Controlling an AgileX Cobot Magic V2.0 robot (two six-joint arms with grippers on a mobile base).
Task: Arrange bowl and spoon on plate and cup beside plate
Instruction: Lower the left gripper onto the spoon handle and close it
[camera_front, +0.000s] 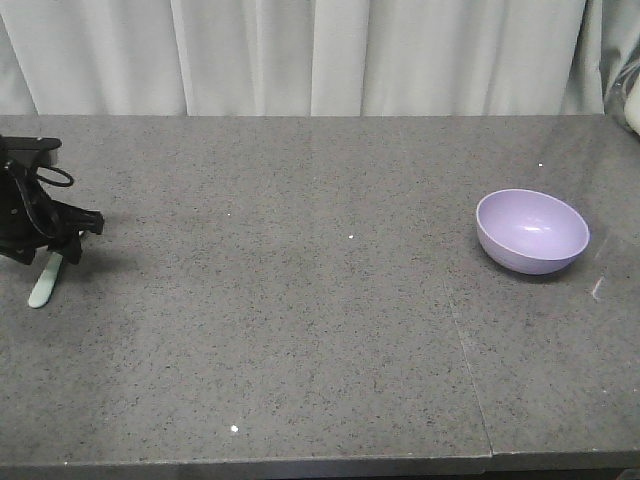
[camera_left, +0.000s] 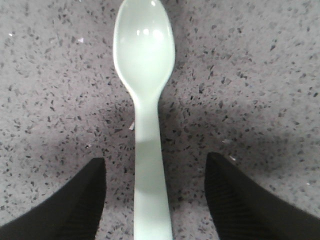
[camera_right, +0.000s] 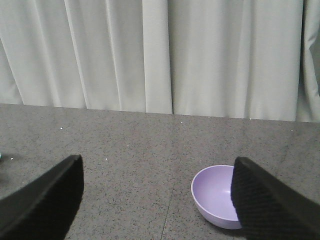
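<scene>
A pale mint spoon (camera_left: 145, 100) lies flat on the grey stone table, its bowl end pointing away from the wrist camera; in the front view the spoon (camera_front: 45, 281) sits at the far left. My left gripper (camera_left: 155, 172) is low over the handle, open, with one finger on each side and a gap to the handle on both. The lavender bowl (camera_front: 532, 231) stands upright and empty at the right. My right gripper (camera_right: 157, 172) is open, raised, with the bowl (camera_right: 215, 202) partly behind its right finger. Plate and cup are out of view.
The grey speckled table (camera_front: 300, 300) has a seam (camera_front: 465, 350) running front to back right of centre. A pale curtain (camera_front: 320, 55) hangs behind the table's back edge. A whitish object (camera_front: 630, 100) pokes in at the far right edge.
</scene>
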